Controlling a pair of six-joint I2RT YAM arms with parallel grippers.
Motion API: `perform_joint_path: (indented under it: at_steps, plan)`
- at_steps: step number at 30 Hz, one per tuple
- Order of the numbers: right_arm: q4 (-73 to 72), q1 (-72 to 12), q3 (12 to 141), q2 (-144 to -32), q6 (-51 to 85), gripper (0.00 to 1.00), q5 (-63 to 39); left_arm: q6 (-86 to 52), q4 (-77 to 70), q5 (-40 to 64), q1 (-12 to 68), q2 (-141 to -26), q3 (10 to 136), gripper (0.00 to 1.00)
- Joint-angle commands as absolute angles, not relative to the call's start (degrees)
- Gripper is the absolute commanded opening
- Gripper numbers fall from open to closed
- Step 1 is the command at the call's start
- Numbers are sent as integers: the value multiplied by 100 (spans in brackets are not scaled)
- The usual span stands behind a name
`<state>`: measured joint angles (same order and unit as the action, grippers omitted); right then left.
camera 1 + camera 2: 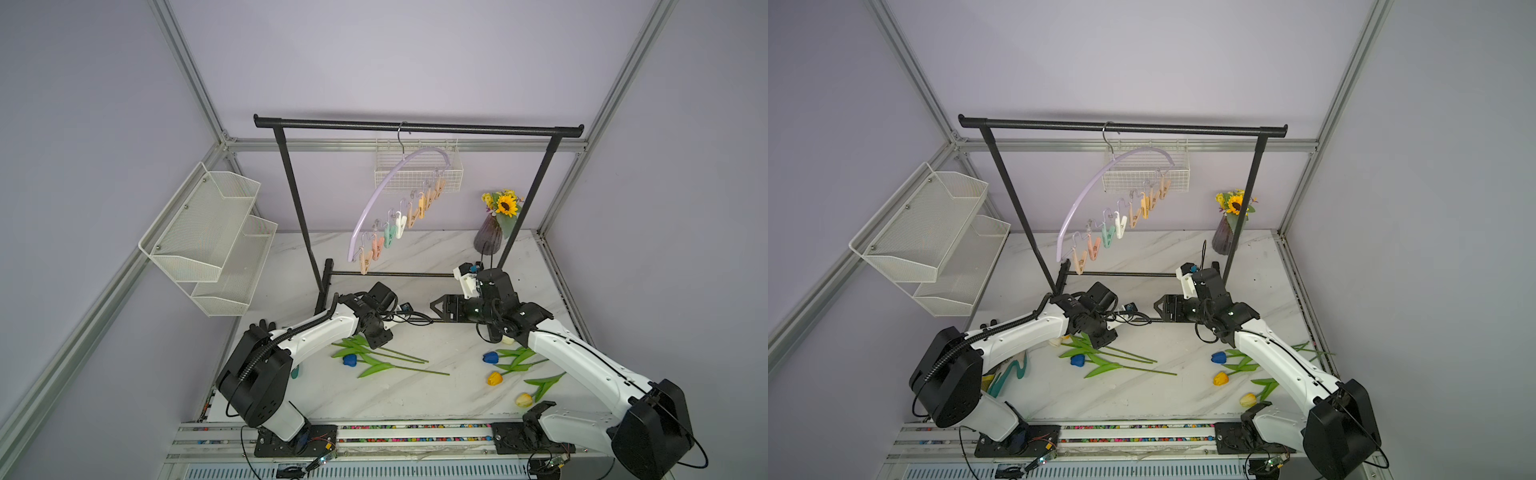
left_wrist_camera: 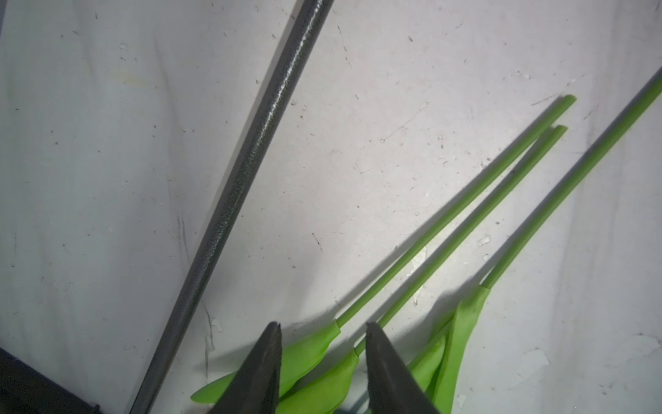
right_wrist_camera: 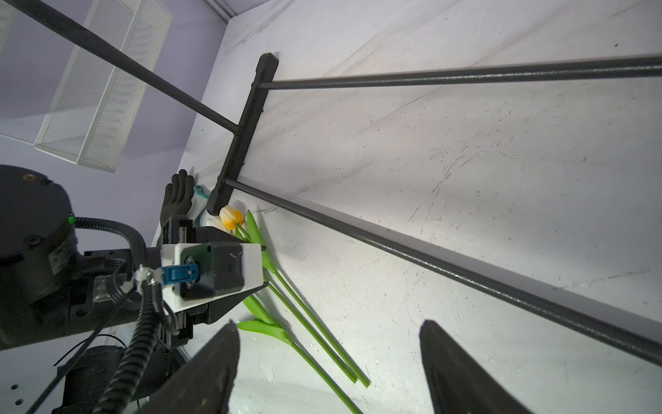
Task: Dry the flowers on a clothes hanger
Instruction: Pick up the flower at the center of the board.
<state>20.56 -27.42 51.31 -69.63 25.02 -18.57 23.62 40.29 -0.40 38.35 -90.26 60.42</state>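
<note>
**A:** What's the room like?

**B:** A white, marble-veined tabletop (image 1: 415,255) boxed in by pale lilac walls (image 1: 415,62) with aluminium framing. A black garment rack (image 1: 415,124) spans the middle of both top views. White mesh shelves (image 1: 208,224) hang at the left and a wire basket (image 1: 451,183) sits on the back wall. A sunflower vase (image 1: 489,239) stands at the rear, right of centre.

**A:** And the clothes hanger?

**B:** The clothes hanger (image 1: 379,189) is hooked over the rack's top bar and tilted. Its clothespins (image 1: 389,237) slope down toward the left.

**A:** The flowers?

**B:** The flowers (image 1: 376,368) lie flat on the table. One cluster is below centre. A second cluster (image 1: 517,356) is at the lower right, partly under the right arm.

**A:** Where are the grippers?

**B:** The left gripper (image 2: 322,328) points down at the upper-left end of the centre cluster. Its jaws are partly spread with a stem's leafy base between the tips, pinching nothing. The right gripper (image 3: 329,324) hovers over the rack's front floor bar, up and right of that cluster. Its jaws are spread wide and empty.
</note>
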Motion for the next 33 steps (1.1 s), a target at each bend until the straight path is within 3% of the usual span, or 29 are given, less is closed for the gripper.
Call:
perform_joint_path:
  at_steps: [1,18,33]
  plan:
    - [2119,-2781,5213,-6838,2356,82,-1716,2777,4081,44,3763,-9072,6129,41]
    - [2173,-2784,5159,-6816,2222,83,-1530,2858,4026,479,3863,-9942,6047,36]
    - [2171,-2782,5124,-6888,2230,84,-1472,2905,3539,-170,3858,-10120,5848,11]
